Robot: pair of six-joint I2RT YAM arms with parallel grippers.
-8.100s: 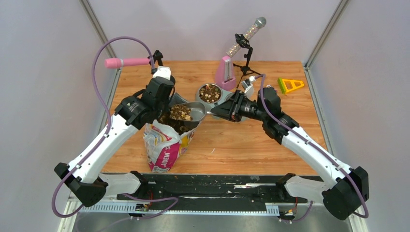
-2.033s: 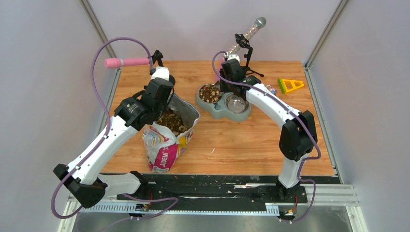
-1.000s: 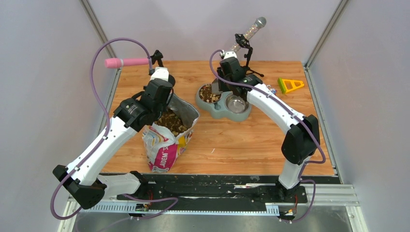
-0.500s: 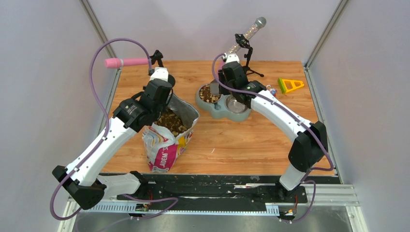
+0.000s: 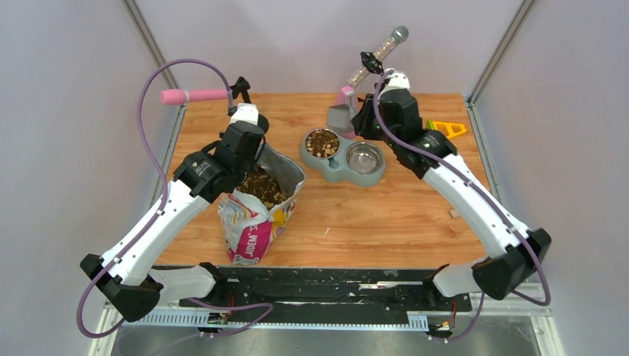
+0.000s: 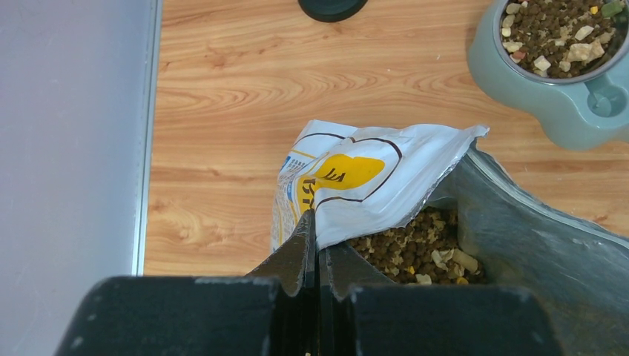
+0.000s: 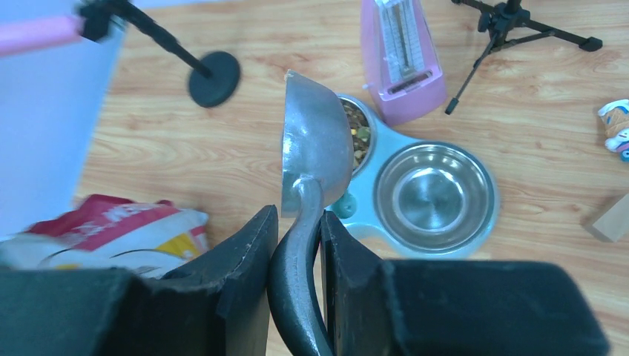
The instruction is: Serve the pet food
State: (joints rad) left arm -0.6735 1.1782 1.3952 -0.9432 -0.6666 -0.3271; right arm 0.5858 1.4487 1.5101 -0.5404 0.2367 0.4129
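The pet food fills the open printed bag, where the kibble shows, and the left bowl of the teal double feeder. The feeder's right steel bowl is empty. My left gripper is shut on the bag's rim and holds it open; kibble shows just beside it. My right gripper is shut on the handle of a metal scoop. The scoop hangs tilted above the table behind the feeder, with no kibble showing in it.
A pink metronome-like box stands behind the feeder. A tripod stand holds a tube at the back. A stand with a pink roller is at back left. A yellow triangle and a small wooden block lie at the right.
My right arm has moved the scoop away from the food bowl and swung it back and to the right. The left arm and the bag have not moved.
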